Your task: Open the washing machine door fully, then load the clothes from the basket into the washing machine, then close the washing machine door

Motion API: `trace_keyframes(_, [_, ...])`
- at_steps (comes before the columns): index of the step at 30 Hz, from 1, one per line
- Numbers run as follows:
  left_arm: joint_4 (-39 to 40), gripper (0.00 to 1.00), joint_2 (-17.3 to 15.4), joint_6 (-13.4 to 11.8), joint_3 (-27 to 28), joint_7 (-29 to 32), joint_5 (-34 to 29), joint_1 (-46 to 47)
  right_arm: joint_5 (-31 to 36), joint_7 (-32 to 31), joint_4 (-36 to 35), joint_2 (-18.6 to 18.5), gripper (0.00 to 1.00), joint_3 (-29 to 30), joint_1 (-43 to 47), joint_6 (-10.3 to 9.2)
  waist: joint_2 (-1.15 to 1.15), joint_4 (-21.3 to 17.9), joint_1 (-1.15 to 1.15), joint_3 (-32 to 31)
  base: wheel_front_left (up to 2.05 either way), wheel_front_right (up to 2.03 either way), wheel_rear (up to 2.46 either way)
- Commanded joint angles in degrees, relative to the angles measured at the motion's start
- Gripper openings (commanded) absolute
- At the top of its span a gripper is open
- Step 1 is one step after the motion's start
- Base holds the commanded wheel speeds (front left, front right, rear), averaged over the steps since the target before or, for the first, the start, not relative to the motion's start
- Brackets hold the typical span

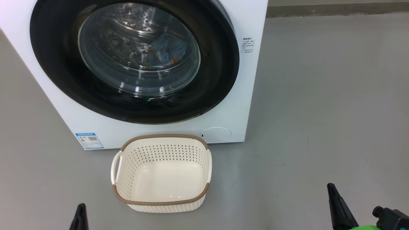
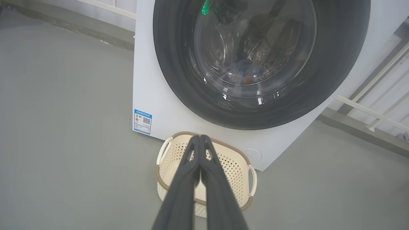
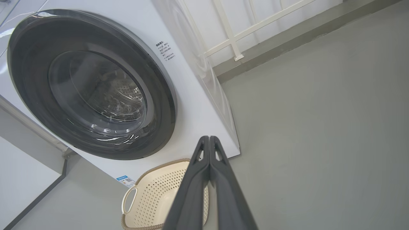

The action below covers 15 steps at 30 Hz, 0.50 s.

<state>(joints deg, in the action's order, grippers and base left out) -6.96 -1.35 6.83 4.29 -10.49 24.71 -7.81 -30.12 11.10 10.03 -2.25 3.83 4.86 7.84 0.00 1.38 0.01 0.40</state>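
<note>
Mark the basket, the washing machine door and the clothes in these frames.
the basket (image 1: 167, 177): head view, bare inner bottom.
the washing machine door (image 1: 54, 57): head view, left part of the glossy black rim.
the clothes (image 1: 167, 48): head view, blue fabric seen behind the door's glass.

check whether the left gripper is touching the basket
Apart. The head view shows bare grey floor between the left gripper and the basket.
</note>
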Motion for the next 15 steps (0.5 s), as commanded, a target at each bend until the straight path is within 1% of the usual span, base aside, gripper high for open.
trace_keyframes(1, [0.93, 0.00, -0.82, 0.14, 0.70, 0.54, 2.01, 2.52, -2.07, -0.32, -1.11, -0.78, 0.00, -0.13, -2.17, -0.08, 0.00, -0.02, 0.00, 0.00, 0.00, 0.00, 0.00])
trace_keyframes(15, [-0.22, 0.00, -0.93, 0.22, 0.92, 2.89, 11.38, 4.17, -10.92, -2.55, -0.39, -0.98, 0.00, -0.04, -3.42, -0.12, 0.00, -0.21, 0.00, -0.04, 0.00, 0.00, 0.00])
